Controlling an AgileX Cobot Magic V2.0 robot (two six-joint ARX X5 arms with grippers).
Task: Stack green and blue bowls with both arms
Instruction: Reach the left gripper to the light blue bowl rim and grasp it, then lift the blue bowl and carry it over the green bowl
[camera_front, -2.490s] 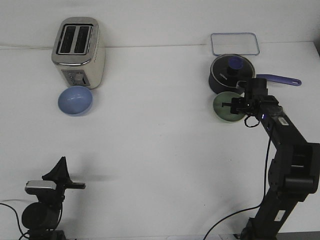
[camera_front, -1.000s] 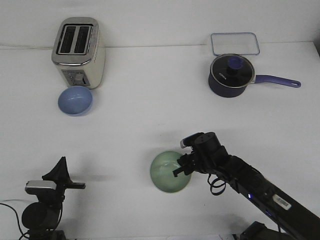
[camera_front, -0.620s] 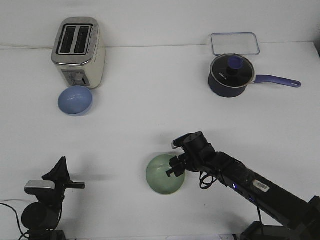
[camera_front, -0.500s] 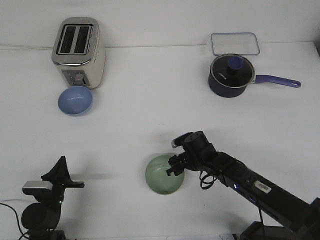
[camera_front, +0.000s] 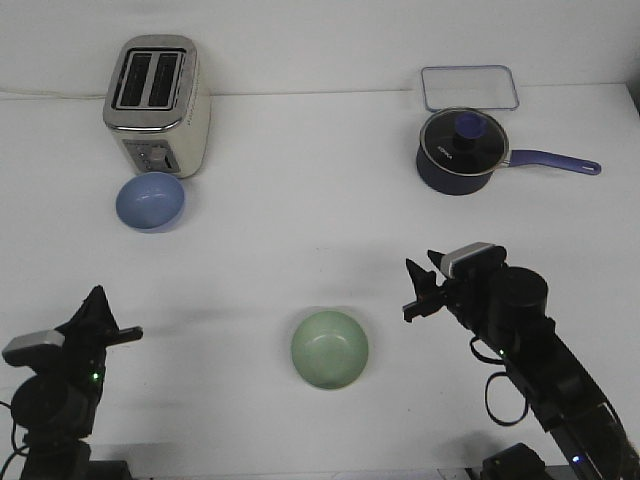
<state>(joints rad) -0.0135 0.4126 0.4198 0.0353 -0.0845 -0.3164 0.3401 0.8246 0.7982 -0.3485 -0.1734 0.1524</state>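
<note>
Already released, the green bowl (camera_front: 330, 349) now sits alone and upright at the near middle of the white table (camera_front: 320, 240), bare surface all round it, while the right gripper (camera_front: 418, 294) has drawn back to its right, jaws parted and empty. One toaster (camera_front: 157, 104), one lidded saucepan (camera_front: 466, 152) and one clear tray (camera_front: 470, 88) line the far edge. The blue bowl (camera_front: 150, 201), glossy like the green one, rests just in front of the toaster; the left gripper (camera_front: 100, 325) at the near left corner is closed.

- A white table (camera_front: 300, 220) fills almost the whole view; its surface is plain and matte.
- Behind the far edge of the table stands a white wall (camera_front: 320, 30), also plain.
- The light is even and soft, and only faint grey shadows lie on the table surface.
</note>
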